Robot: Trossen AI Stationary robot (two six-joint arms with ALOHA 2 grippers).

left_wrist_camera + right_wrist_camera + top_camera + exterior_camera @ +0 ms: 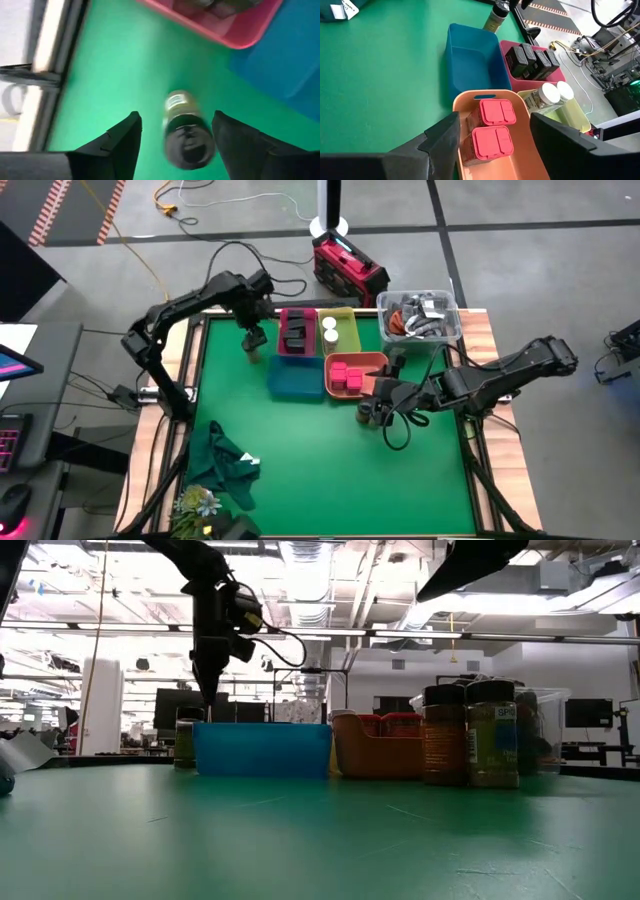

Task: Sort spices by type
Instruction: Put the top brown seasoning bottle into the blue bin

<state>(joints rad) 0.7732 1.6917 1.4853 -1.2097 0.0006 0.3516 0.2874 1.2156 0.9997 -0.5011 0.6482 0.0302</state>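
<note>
A dark round jar (185,135) stands on the green mat beside the pink tray (297,350). My open left gripper (175,117) hovers above it with a finger on either side, touching nothing; the low view shows the gripper (210,675) just above the jar (184,743). Two more dark round jars (370,413) stand near the orange tray (372,360), which holds magenta-red cubes (487,127). My right gripper (493,117) is open and empty above that tray. Dark boxy tins (532,61) sit in the pink tray. White-topped jars (552,92) sit in the yellow-green tray (345,342).
A blue tray (296,380) sits in front of the pink one, with nothing showing inside it. A clear bin of cables (418,317) stands at the far right corner. A green cloth (225,465) and flowers (195,502) lie near the left front. Open mat spreads toward the near edge.
</note>
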